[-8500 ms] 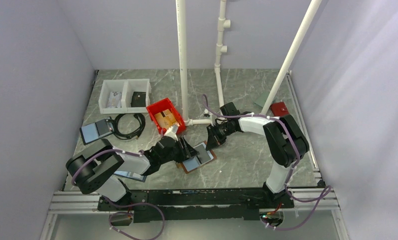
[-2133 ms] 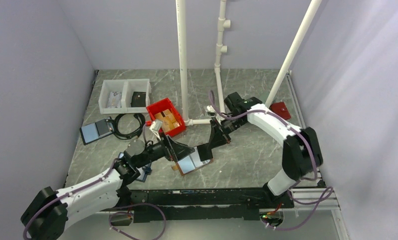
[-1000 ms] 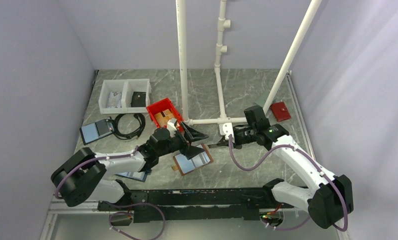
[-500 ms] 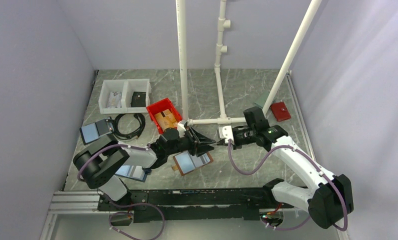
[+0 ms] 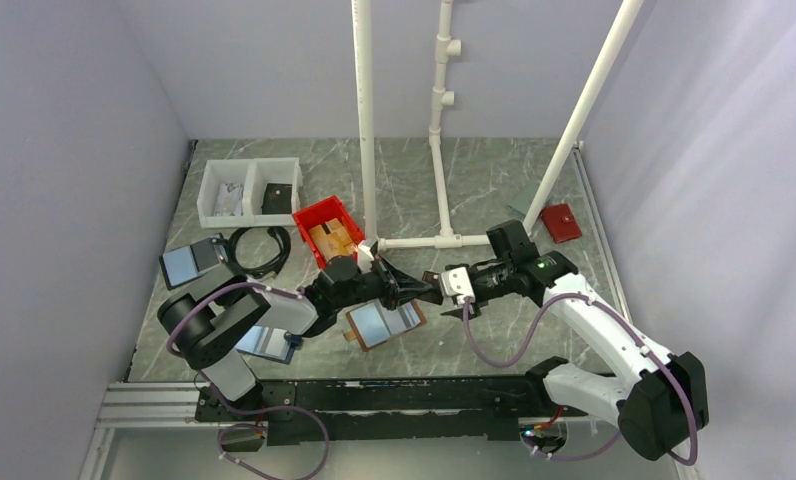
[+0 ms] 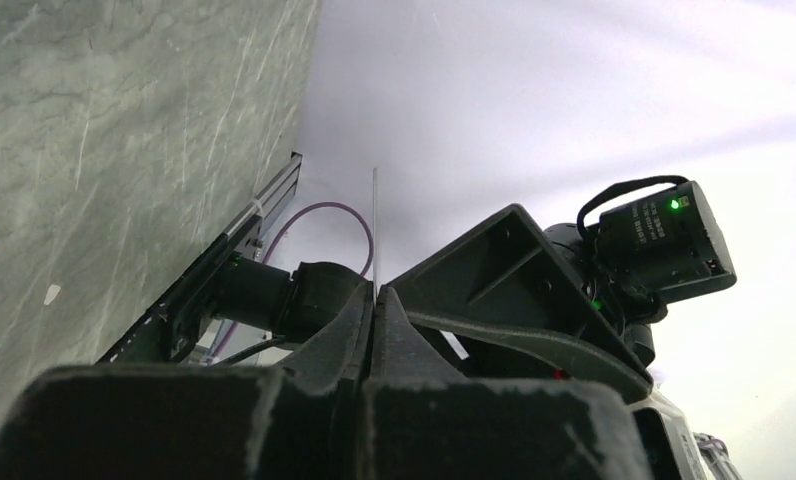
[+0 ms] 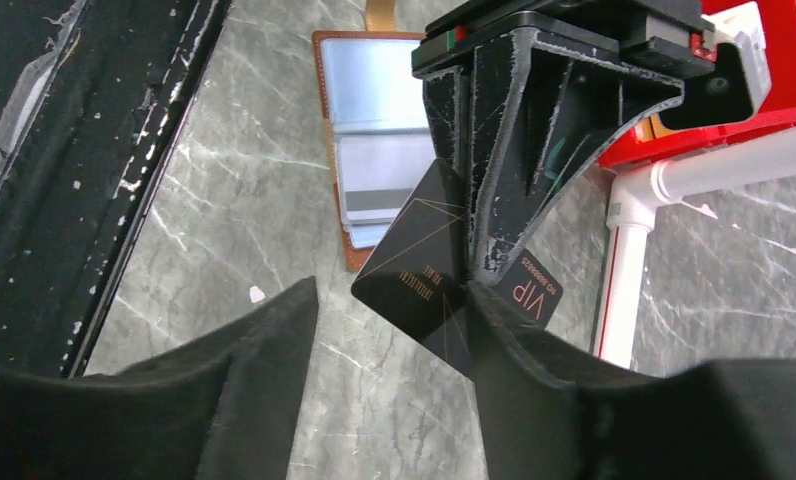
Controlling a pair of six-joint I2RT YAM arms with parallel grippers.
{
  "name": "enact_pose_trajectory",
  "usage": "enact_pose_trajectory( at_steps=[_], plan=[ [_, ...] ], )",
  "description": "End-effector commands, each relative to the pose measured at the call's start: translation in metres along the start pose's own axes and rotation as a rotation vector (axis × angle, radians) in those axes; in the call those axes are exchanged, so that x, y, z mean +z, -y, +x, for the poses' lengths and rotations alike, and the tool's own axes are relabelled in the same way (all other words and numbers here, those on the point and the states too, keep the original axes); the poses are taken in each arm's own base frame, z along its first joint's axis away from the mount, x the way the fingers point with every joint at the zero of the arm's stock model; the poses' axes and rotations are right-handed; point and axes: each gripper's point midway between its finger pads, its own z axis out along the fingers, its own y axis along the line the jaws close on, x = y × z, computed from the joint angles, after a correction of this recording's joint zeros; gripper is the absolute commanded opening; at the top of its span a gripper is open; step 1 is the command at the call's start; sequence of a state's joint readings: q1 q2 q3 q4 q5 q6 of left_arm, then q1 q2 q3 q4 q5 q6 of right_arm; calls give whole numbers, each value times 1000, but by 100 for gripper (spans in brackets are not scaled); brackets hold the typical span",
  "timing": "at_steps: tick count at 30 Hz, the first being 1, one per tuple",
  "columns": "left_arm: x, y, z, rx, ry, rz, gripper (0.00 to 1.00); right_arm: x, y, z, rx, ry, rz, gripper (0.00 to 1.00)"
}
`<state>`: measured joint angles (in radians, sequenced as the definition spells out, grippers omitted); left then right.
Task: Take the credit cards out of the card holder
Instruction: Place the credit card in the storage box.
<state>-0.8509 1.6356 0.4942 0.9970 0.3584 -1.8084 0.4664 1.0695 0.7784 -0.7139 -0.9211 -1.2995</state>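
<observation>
The brown card holder point(image 5: 384, 322) lies open flat on the table, showing a pale blue panel and a grey card point(image 7: 377, 201) in its pocket. Above it, my left gripper point(image 5: 426, 290) is shut on a black credit card point(image 7: 421, 268) marked VIP. In the left wrist view that card point(image 6: 375, 225) stands edge-on out of the closed left gripper point(image 6: 375, 292). My right gripper point(image 5: 457, 297) faces the left one with its jaws apart around the card's free end. In the right wrist view the card rests against the right-hand finger point(image 7: 539, 390) of the right gripper point(image 7: 392, 292).
A red bin point(image 5: 331, 232) and the white pipe frame point(image 5: 414, 241) sit just behind the grippers. A white two-part tray point(image 5: 251, 190), a black cable coil point(image 5: 259, 250) and two blue-edged folders point(image 5: 192, 262) point(image 5: 264, 343) lie to the left. A red pouch point(image 5: 559, 222) is at the right.
The left gripper moved right to meet the right one and shut on the black card. The right gripper, shut on that card before, has opened.
</observation>
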Motion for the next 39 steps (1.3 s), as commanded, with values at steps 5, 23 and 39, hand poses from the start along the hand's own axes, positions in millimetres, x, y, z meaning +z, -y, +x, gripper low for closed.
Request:
enact_pose_trajectory(
  at_steps=[5,23,39],
  plan=[
    [-23,-13,-12,235,31,-58,0,-16,8,-24,75,40,23,74],
    [-164,10,-82,1156,255,-594,0,-20,12,-29,145,42,28,77],
    [-232,87,-222,1161,599,-729,0,-17,15,-21,191,19,33,77]
  ],
)
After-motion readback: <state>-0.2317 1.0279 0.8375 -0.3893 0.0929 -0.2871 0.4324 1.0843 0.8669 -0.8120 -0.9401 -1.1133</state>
